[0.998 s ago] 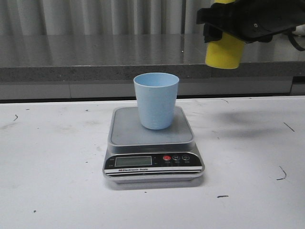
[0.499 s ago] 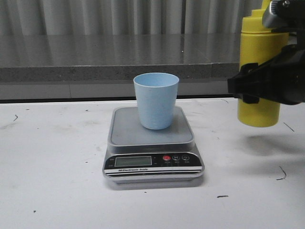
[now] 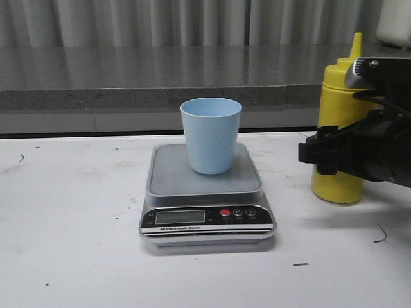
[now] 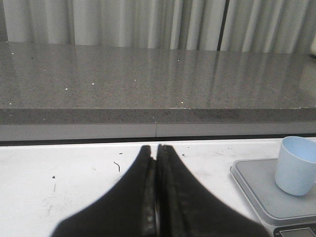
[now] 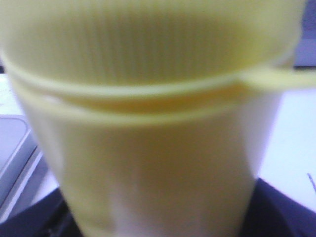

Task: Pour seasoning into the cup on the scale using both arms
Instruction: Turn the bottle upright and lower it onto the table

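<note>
Right gripper (image 3: 321, 154): we are clamping the tall yellow plastic squeeze bottle (image 3: 339, 128), upright on the white desk (image 3: 77, 256).
Left gripper (image 4: 156, 197): closed, empty.
Pale blue plastic tumbler (image 3: 210, 135): sitting on the flat silver digital scale (image 3: 205, 199) (bottle well apart).
Advice: we are setting the bottle down on the desk.

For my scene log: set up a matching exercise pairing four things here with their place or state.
Column one:
1. cup
2. seasoning bottle
3. left gripper
4. scale

Column two:
A. fingers shut, holding nothing
B. upright on the steel platform
C. flat on the white table, display toward the camera
D. upright, right of the scale, gripped by the right gripper

Pairs: 1-B, 2-D, 3-A, 4-C
</note>
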Robot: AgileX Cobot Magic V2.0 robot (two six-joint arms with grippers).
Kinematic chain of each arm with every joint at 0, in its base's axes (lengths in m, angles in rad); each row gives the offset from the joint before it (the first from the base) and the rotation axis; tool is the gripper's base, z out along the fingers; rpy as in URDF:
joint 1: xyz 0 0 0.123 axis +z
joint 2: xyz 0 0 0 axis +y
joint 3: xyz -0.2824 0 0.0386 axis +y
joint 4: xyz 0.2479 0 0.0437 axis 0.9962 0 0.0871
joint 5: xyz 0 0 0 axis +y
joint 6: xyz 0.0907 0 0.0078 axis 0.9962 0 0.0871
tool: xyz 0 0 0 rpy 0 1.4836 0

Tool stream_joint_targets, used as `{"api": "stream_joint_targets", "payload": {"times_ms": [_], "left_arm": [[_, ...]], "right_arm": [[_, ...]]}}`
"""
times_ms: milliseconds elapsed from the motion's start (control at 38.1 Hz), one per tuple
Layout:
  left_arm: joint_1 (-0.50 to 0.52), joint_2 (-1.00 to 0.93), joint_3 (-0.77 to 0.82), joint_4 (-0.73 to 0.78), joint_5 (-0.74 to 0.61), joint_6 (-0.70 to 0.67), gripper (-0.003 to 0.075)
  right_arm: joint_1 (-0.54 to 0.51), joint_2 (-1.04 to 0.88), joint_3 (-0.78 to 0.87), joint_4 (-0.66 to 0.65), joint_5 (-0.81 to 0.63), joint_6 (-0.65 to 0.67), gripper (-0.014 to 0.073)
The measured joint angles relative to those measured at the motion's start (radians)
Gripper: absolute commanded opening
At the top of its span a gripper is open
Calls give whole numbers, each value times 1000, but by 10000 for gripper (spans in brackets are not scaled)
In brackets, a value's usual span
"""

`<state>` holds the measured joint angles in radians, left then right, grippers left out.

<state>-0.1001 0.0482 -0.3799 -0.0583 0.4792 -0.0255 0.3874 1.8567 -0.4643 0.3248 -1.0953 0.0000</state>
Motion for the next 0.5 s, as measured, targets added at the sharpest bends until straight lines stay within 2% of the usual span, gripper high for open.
{"api": "stream_joint_targets", "payload": {"times_ms": [158,289,341,499], "left_arm": [[0,0,0,0,0,0,-20],[0,0,0,0,0,0,-20],[0,0,0,0,0,0,-20],[0,0,0,0,0,0,-20]], "right_arm": [[0,6,0,-17,-8,0,300],[0,6,0,-21,-8,0,538],[0,6,0,-21,-10,0,608],[0,6,-4,-21,-38,5,599]]}}
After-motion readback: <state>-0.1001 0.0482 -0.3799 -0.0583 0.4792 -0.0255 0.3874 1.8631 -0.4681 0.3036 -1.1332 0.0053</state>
